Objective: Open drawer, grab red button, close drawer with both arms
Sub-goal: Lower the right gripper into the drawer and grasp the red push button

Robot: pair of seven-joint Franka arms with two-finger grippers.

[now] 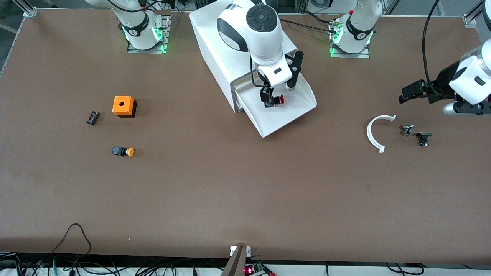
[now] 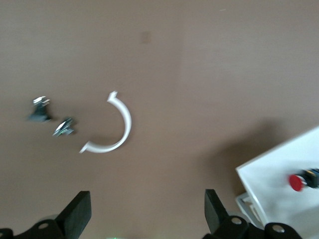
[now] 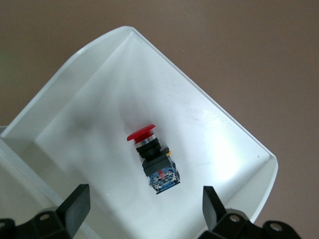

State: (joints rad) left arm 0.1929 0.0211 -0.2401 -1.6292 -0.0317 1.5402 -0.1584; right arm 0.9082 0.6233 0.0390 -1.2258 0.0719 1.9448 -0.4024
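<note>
I'm seeing the drawer (image 1: 285, 115) pulled out of the cabinet (image 1: 218, 50), w/ the button (image 3: 152, 158) lying on its side on the drawer floor, red cap pointing toward the left arm's end of the bench (image 1: 230, 191). The right hand (image 3: 144, 209) is hovering directly over the button, fingers (image 3: 75, 201) spread wide w/ the black body sitting between them in the right wrist view, not touching either one. Nothing is being pinched there.

The left hand (image 2: 144, 211) is hanging over the bench's left-arm end, fingers spread too, holding nothing. Below it I'm getting the white curved piece (image 2: 113, 124) and two small dark parts (image 2: 50, 117) beside it, well apart from the drawer.

Toward the right arm's end: orange box (image 1: 123, 105) w/ a hole, a small black part (image 1: 92, 117) beside it, and the orange-capped button (image 1: 123, 151) lying nearer the front camera than the box.
</note>
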